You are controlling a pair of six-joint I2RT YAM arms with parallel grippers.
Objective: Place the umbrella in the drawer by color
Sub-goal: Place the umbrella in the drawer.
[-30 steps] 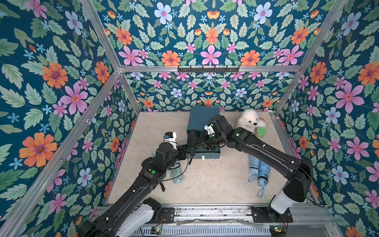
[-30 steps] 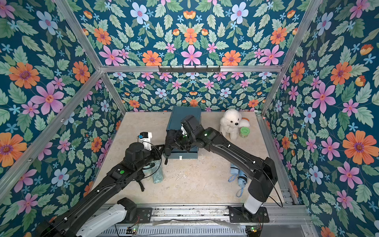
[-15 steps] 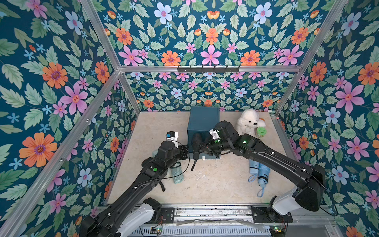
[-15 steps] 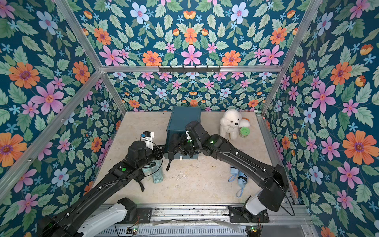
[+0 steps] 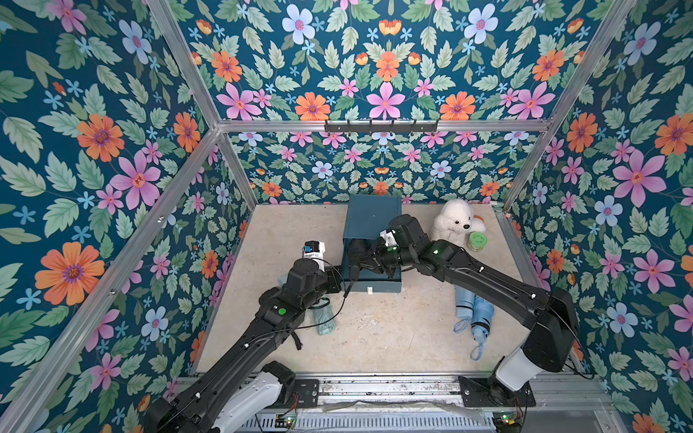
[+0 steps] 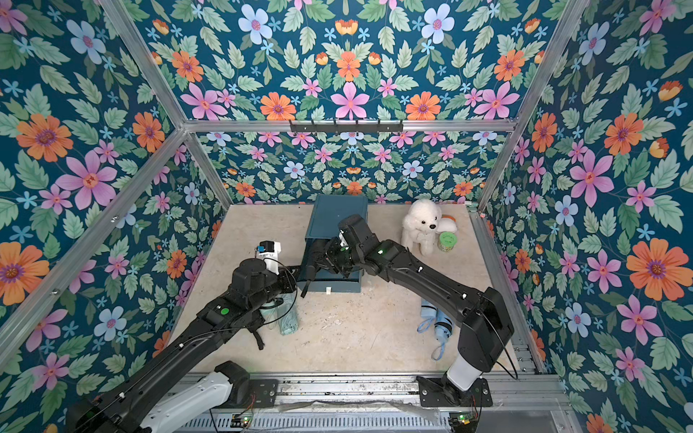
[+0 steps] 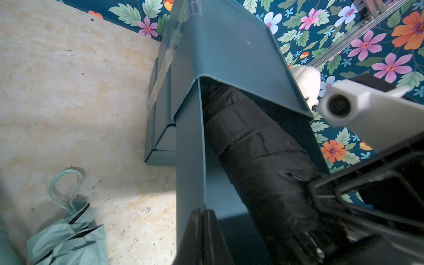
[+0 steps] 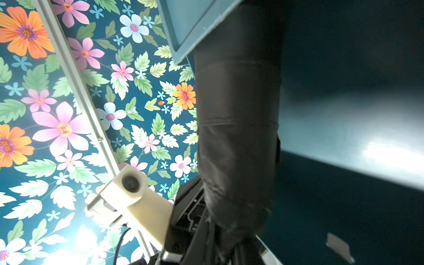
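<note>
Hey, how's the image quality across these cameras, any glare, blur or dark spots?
Both top views: sharp and evenly lit. Right wrist view: blown-out glare on the wallpaper and a bright sheen on the teal drawer, while the black umbrella reads dark. Left wrist view: the left gripper is soft, too close to focus.

The black umbrella (image 7: 259,146) clasped in the right end effector (image 7: 321,195) is matt, creased cloth. Around it, the drawer (image 7: 190,149) is smooth teal plastic with a dull sheen. Near the left end effector (image 7: 202,220), the table (image 7: 68,91) looks like mottled, scuffed beige stone, and the mint umbrella (image 7: 68,238) lying there is soft, folded fabric.
</note>
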